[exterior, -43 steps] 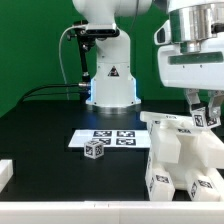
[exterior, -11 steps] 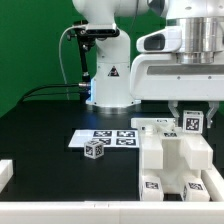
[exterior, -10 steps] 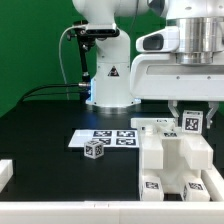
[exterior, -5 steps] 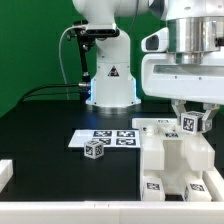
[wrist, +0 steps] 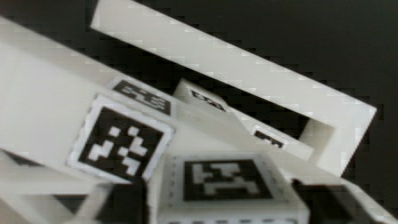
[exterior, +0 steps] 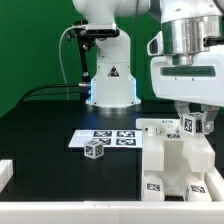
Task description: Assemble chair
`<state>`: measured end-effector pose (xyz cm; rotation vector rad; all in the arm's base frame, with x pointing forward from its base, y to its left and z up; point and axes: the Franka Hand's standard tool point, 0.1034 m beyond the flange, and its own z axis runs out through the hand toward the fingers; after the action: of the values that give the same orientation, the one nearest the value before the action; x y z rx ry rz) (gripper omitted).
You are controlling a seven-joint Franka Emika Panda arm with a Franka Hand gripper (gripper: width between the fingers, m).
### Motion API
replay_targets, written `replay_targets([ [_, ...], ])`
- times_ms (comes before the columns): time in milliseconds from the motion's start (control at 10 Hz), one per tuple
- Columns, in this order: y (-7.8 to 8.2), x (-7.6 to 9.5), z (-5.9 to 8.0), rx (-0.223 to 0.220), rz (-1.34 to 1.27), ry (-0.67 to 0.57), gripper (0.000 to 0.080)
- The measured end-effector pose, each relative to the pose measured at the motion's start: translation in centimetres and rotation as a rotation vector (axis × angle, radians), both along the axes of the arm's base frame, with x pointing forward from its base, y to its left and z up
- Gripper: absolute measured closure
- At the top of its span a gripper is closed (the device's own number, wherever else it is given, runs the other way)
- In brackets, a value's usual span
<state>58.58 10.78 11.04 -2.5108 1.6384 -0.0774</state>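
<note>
Chunky white plastic, matte and square-edged: the chair (exterior: 172, 160), slabs and bars stacked in steps, black-and-white square tags on its faces. Stands on the black tabletop (exterior: 40, 125) at the exterior view's right, close to the front. Toward that view's left, the thin flat marker board (exterior: 105, 138), with a small tagged cube (exterior: 93, 150) just in front of it. Behind, a plain green backdrop (exterior: 30, 50). Over the chair's top, arm upright, wrist pointing straight down — the claw (exterior: 191, 120) pinching a small tagged piece (exterior: 188, 125) between dark fingers. In the wrist view, the tagged piece between the fingers, white slabs and tags beyond.
</note>
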Motion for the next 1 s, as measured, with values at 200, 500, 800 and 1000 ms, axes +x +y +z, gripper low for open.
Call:
replay_targets([
  [200, 0.48, 0.15, 0.32, -0.015, 0.175, -0.006, 0.0193],
  [500, 0.15, 0.43, 0.5, -0.069, 0.587, -0.042, 0.0152],
  [800, 0.05, 0.43, 0.45, -0.096, 0.804, -0.061, 0.0151],
  [1000, 0.49, 0.21, 0.42, -0.157, 1.214, -0.026, 0.0151],
])
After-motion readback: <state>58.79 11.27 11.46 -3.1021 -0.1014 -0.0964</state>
